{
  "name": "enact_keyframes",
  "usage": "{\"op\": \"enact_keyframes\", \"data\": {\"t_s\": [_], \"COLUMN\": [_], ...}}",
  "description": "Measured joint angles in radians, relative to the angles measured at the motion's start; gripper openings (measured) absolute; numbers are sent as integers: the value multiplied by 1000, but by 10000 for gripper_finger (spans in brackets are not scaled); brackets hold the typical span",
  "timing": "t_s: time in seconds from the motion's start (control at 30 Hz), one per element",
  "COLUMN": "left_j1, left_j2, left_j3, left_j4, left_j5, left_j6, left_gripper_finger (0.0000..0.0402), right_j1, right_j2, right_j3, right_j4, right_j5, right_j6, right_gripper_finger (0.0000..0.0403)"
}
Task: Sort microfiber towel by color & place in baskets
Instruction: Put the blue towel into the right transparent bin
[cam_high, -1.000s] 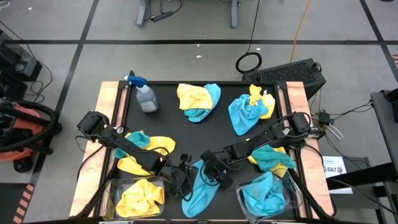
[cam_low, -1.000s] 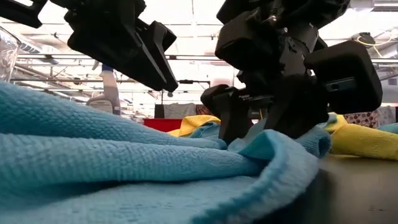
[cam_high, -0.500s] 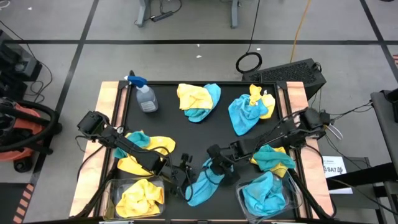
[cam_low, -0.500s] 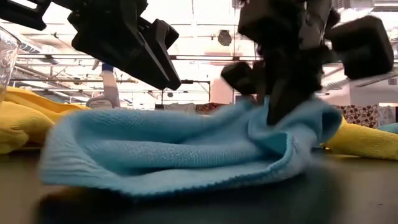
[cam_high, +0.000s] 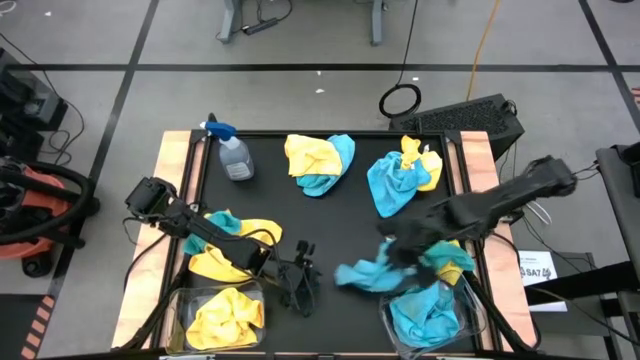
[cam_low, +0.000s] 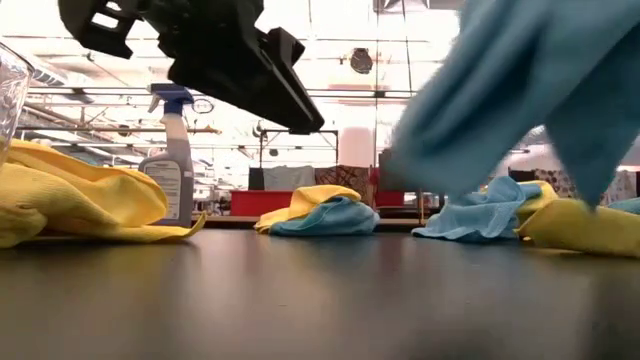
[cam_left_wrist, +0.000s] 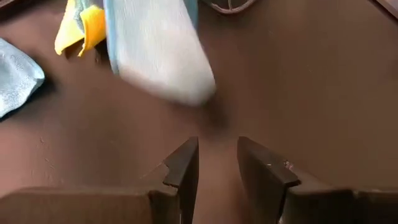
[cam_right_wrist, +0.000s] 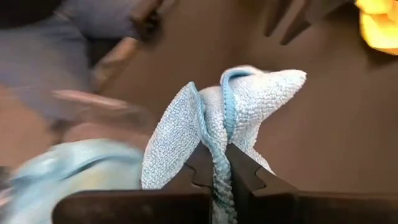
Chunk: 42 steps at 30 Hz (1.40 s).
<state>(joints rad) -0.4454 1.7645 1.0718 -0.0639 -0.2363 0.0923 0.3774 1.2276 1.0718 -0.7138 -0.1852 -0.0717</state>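
I'm seeing my right claw pinching a blue towel, hanging clear of the worktop beside the near-right basket. My left claw is hovering partly spread, empty, beside the near-left basket.

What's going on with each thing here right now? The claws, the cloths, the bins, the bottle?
Right gripper: shut on a blue towel, lifted off the table.
Left gripper: slightly open, holding nothing, low over the table.
Left basket: holds a yellow towel.
Right basket: holds a blue cloth.
Spray bottle: upright, untouched.
Mixed yellow-and-blue piles: lying unsorted on the table.
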Motion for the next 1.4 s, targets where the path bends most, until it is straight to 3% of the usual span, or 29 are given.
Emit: {"op": "enact_keyframes", "data": {"t_s": [0.27,0.6,0.77,0.93,1.1,1.4], "left_j1": [31,67,81,102,131,166], "left_j2": [0,0,0,0,0,0], "left_j3": [0,0,0,0,0,0], "left_j4": [28,50,51,57,59,94], "left_j5": [0,0,0,0,-1,-3], "left_j6": [0,-6,-7,-7,-7,-4], "left_gripper_finger": [118,118,118,118,118,118], "right_j1": [112,217,260,317,356,418], "right_j2": [-269,-476,-480,-459,-396,-198], "right_j3": [0,1,1,-22,-94,-247], "right_j4": [-232,-324,-425,-358,-254,102], "right_j5": [-28,-22,-35,-54,-79,-83], "right_j6": [249,482,571,584,562,491], "right_gripper_finger": [3,2,2,2,2,2]}}
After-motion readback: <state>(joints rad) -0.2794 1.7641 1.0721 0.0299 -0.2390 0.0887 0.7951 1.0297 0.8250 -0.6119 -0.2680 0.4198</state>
